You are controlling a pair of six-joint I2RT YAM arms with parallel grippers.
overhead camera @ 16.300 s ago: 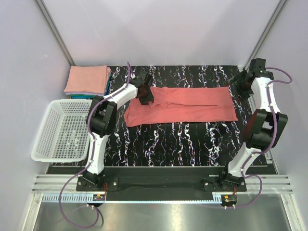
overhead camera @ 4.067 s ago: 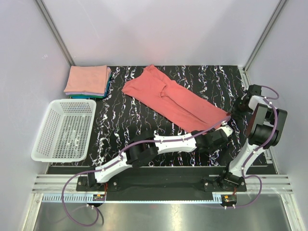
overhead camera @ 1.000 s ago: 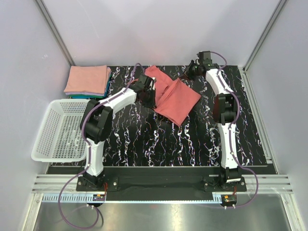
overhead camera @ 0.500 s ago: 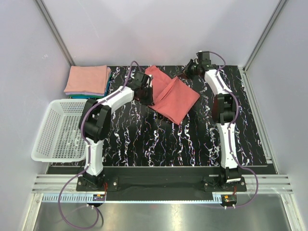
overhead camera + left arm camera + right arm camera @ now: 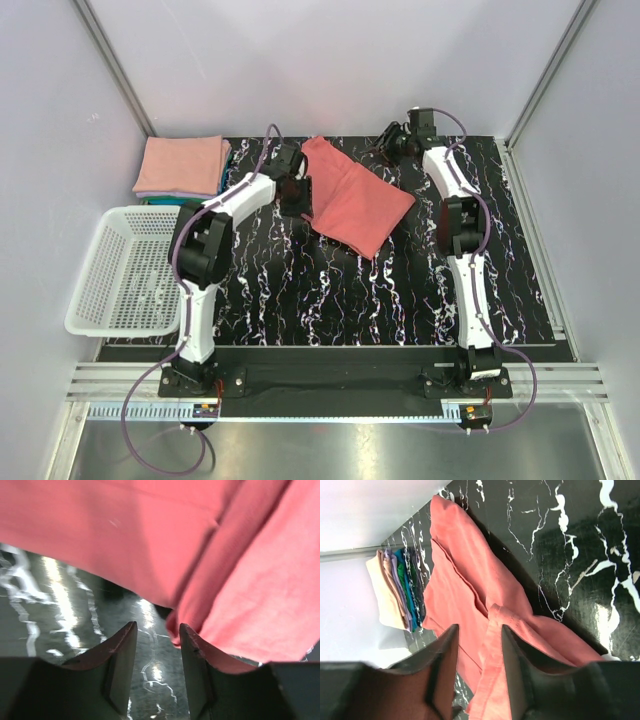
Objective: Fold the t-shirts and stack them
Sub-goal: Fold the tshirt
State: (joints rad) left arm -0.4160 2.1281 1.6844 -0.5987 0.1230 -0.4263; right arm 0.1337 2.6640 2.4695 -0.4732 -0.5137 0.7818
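- Since a second ago: shirt (image 5: pixel 350 198) laid flatter, doubled over, far-centre worktop (image 5: pixel 350 300).
- Left fingers (image 5: pixel 120 665), right fingers (image 5: pixel 442 672): narrowly parted, empty, at shirt's edges.
- Next, likely: regrip, fold again, move to far-left corner stack (image 5: pixel 182 165).

Coral-red t-shirt (image 5: pixel 350 200); black table (image 5: pixel 400 290), white marble veins; white mesh basket (image 5: pixel 135 275); salmon-over-teal stack (image 5: pixel 183 163).

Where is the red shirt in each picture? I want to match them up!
Top external: the coral-red t-shirt lies folded at the far middle of the table.
Left wrist: the shirt fills the upper part of the picture.
Right wrist: the shirt runs slantwise across the middle.
Shared landmark: the black marbled tabletop beneath it, seen in all three.
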